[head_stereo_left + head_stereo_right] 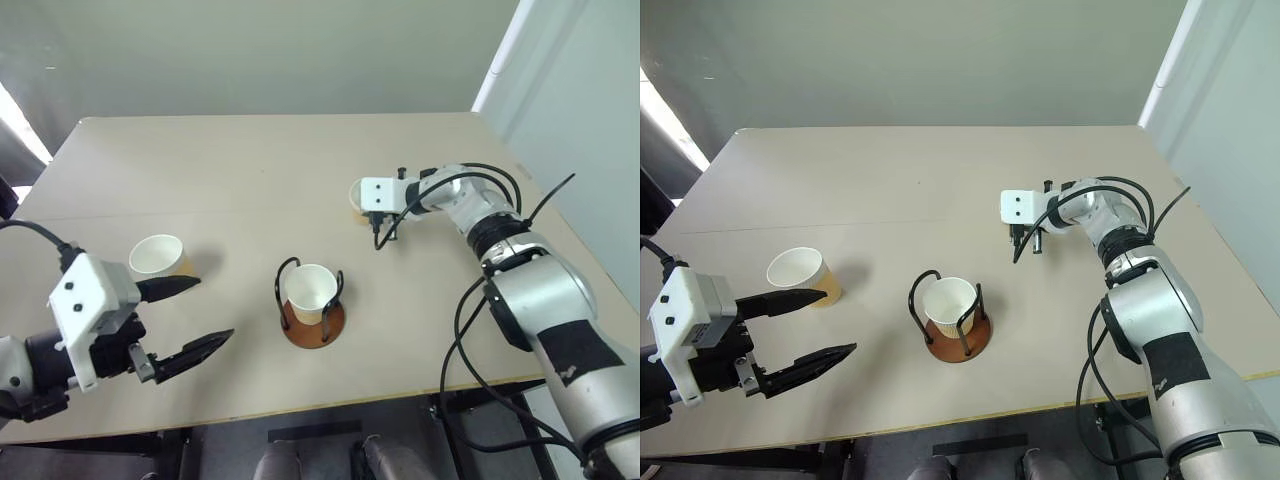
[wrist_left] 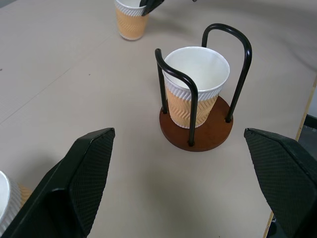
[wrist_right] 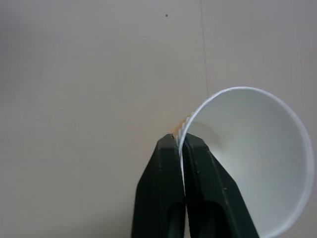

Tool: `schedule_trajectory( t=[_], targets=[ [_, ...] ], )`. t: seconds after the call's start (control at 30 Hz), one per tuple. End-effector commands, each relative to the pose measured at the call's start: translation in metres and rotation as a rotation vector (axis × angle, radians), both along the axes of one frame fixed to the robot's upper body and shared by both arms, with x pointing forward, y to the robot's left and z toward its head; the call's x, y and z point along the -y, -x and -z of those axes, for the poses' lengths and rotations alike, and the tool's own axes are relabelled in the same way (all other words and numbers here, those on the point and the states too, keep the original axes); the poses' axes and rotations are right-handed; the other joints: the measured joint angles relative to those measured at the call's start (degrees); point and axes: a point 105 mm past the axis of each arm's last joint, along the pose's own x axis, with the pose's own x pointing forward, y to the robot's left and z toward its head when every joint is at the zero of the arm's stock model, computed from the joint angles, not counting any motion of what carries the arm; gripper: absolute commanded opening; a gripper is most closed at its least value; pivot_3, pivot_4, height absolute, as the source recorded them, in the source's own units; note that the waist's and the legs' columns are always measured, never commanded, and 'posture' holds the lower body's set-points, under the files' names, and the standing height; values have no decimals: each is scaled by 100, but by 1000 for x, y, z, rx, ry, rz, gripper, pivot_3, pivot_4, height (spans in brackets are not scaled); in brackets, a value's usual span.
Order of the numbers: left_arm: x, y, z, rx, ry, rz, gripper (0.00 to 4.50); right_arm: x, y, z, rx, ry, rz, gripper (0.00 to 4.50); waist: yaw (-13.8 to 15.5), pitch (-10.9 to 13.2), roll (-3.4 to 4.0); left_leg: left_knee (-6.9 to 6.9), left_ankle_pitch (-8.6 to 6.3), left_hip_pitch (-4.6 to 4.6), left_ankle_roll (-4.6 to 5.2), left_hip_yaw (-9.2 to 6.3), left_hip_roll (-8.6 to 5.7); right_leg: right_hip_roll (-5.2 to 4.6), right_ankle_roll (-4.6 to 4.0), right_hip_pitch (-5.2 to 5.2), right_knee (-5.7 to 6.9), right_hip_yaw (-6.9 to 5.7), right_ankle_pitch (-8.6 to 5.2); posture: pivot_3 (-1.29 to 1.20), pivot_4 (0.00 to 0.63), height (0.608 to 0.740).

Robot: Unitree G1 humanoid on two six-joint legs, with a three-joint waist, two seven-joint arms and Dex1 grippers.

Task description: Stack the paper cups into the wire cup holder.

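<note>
Three paper cups (image 2: 195, 87), one wire cup holder (image 2: 198, 130)

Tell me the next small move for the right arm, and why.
Probably lift straight up. The right gripper is shut on the rim of the far cup, one finger inside and one outside, and that cup seems to stand on the table. The wire cup holder already has one cup in it.

No text, label, brand mark, number or sign can be read anywhere in these views.
</note>
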Motion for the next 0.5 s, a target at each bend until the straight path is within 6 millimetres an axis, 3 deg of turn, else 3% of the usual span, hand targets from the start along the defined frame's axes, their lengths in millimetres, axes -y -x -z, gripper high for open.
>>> schedule_trajectory(
  t=[0.03,0.27,0.5],
  targets=[
    [1,1,-7,40,-20,0,4500,-4,13,-39,4,-75,-134,23,1,0,0,0,0,0,0,0,0,0,0,0,0,0,0,0,150,740],
    [-2,4,-6,28,-22,2,4500,1,73,-119,-63,-226,-497,23,-5,1,1,0,27,-8,-49,3,-2,3,-6,-1,-5,0,-4,0,150,740],
    [3,-3,-1,11,-17,39,4500,-6,158,-103,-227,-168,-771,23,-8,2,4,5,40,44,-105,20,-6,39,-9,105,-72,-12,-9,0,150,740]
  ],
)
